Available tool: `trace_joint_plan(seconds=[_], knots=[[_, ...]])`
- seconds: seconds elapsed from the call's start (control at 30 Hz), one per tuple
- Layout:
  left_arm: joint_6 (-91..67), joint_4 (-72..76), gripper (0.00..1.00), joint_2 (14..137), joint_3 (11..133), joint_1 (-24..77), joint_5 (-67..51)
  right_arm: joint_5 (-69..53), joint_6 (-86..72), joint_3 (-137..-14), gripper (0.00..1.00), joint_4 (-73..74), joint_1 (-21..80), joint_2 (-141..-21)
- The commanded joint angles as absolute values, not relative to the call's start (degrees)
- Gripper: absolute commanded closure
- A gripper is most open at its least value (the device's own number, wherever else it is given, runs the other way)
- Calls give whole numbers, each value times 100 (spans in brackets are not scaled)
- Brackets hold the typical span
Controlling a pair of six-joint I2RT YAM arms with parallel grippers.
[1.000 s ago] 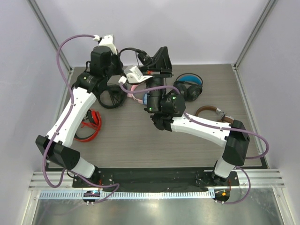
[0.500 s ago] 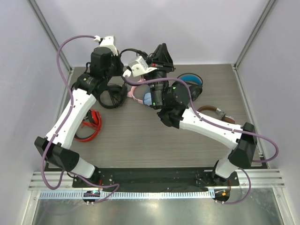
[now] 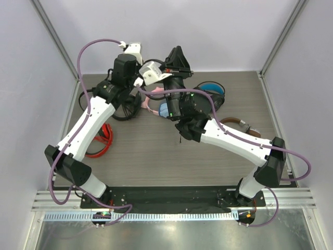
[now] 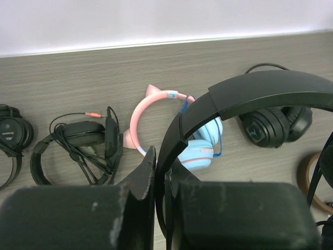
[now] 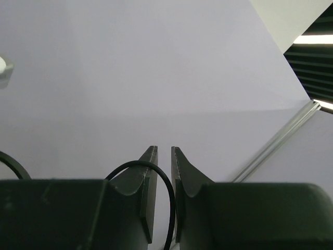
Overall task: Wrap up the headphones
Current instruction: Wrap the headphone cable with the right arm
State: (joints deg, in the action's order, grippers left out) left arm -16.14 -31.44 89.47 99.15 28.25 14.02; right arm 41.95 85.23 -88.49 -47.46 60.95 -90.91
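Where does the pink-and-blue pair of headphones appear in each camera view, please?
Top external: pink-and-blue headphones at table's far centre, partly under the right arm.
Left wrist: picture centre, behind the held black headband.
Right wrist: not in view.
Shared landmark: blue-lined over-ear pair beside it.

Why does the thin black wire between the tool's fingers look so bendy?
The thin black cable curves in a loop between the right tool fingers, so it is probably floppy and light. It looks smooth and thin, so it might slip out. The wide black plastic headband in the left tool keeps its arch, so it seems stiffer.
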Motion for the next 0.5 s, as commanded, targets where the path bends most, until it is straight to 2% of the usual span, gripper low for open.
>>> trace_joint_plan(seconds=[0.0, 0.47], knots=[[-1363, -2954, 100, 8807, 10073, 2909, 1389, 3894, 8412, -9412, 78, -4553, 5960, -9123], [-1081, -2733, 100, 8569, 9721, 2909, 422, 3349, 6602, -10661, 80, -2189, 5081, -9553]])
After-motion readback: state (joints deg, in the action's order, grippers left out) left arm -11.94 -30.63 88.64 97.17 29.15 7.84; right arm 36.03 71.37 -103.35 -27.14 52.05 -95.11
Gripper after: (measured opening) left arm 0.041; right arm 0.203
